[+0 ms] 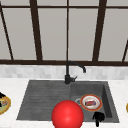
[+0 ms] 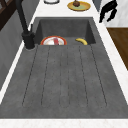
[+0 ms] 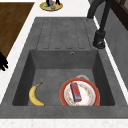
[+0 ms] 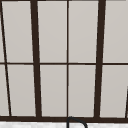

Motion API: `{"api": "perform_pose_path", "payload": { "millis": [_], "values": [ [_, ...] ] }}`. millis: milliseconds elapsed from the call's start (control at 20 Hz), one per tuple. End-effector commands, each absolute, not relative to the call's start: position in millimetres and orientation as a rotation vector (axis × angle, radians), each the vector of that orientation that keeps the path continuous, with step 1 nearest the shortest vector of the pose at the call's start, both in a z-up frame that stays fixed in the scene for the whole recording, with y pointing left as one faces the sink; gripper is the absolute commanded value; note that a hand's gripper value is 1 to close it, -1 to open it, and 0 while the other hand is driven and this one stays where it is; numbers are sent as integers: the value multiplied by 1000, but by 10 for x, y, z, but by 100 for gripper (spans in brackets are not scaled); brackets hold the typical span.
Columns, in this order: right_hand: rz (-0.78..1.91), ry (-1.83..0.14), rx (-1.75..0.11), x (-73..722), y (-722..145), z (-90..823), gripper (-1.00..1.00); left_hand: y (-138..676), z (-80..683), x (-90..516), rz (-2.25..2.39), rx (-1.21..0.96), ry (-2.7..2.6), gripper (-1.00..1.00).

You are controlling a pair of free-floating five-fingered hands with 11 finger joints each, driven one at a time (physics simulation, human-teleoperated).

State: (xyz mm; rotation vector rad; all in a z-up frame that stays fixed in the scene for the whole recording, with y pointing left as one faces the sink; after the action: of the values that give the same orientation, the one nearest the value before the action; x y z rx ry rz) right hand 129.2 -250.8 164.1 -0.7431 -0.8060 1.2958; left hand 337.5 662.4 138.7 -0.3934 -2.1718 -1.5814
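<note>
1. Nearest of all, low in the front view: red ball (image 1: pixel 67 115), cut off by the bottom edge and hiding part of the front rim of the sink (image 3: pixel 25 75).
2. Just right of it, right hand (image 1: pixel 98 117) in the air over the front edge of the counter (image 1: pixel 122 100), beside the basin. Fingers (image 2: pixel 102 17) hanging down, loosely parted, holding nothing and touching nothing. Cut off at the frame edge in the right side view.
3. Below and just beyond, on the basin floor: banana (image 3: pixel 34 95) lying flat in the front corner, apart from the hand.
4. Beside the banana, not touching it: red-rimmed plate (image 3: pixel 64 96) with a red box (image 3: pixel 75 92) lying across its middle. Partly covers the drain.
5. Off to the far left of the counter: left hand (image 1: pixel 1 96), mostly cut off by the frame, at a yellow plate (image 1: pixel 6 105). Cannot tell how its fingers stand or whether they touch the small thing on that plate, itself hard to make out.
6. Behind the basin: black faucet (image 1: pixel 68 72), spout turned to the right.
7. Farthest back: window (image 4: pixel 52 32) with dark bars.
</note>
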Motion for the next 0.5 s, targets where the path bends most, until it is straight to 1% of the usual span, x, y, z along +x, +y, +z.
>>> {"api": "perform_pose_path", "payload": {
  "millis": [0,200,450],
  "values": [
    [1296,-806,-743,1292,-2508,1641,0,6456,1380,3375,-1632,-373,-2094,-100],
    [1296,-806,-743,1292,-2508,1641,0,6343,1309,3403,-1652,-403,-2063,-100],
    [1296,-806,-743,1292,-2508,1641,0,6393,949,3551,-1624,-429,-2109,-100]
  ]
}}
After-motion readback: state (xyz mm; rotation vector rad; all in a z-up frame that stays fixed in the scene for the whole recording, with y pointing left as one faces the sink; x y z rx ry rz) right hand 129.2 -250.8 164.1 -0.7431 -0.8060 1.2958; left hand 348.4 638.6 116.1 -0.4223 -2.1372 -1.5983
